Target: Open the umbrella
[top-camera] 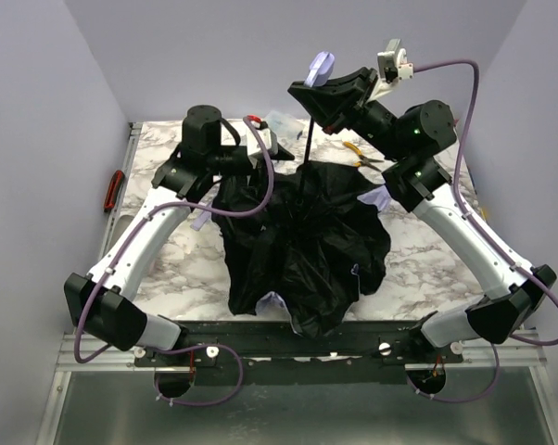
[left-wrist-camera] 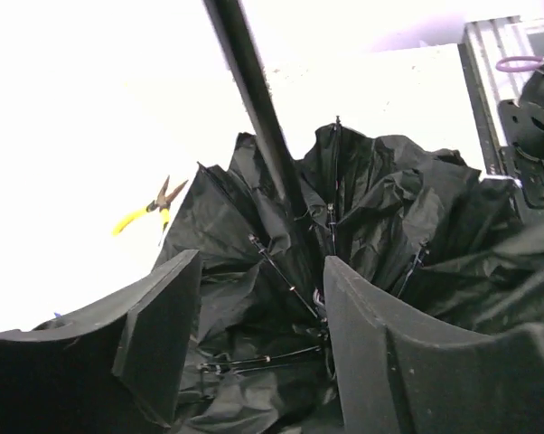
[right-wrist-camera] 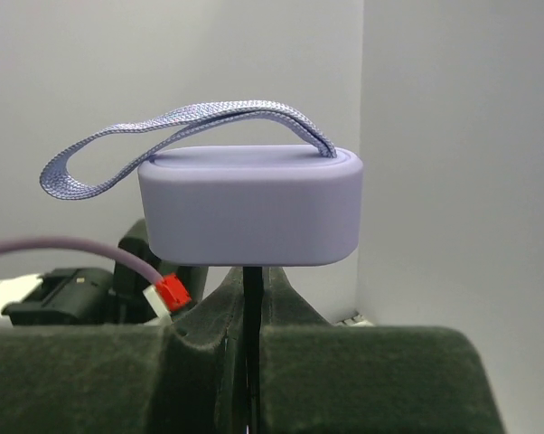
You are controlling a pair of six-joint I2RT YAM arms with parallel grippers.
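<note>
The umbrella lies upside down mid-table, its black lining (top-camera: 307,246) spread and crumpled, with bits of lavender at the edges. Its thin black shaft (top-camera: 307,139) rises to the lavender handle knob (top-camera: 322,67). My right gripper (top-camera: 318,93) is shut on the shaft just under the knob; the right wrist view shows the knob (right-wrist-camera: 249,206), its strap (right-wrist-camera: 164,136) and the shaft (right-wrist-camera: 252,298) pinched between the pads. My left gripper (left-wrist-camera: 258,334) is open, well above the table, its fingers (left-wrist-camera: 154,334) pointing nearly level toward the shaft (left-wrist-camera: 254,99), gripping nothing.
Yellow-handled pliers (top-camera: 358,153) lie at the back right of the marble table, also seen in the left wrist view (left-wrist-camera: 150,210). A red tool (top-camera: 115,192) hangs at the table's left edge. A small clear item (top-camera: 279,120) sits at the back. Walls enclose three sides.
</note>
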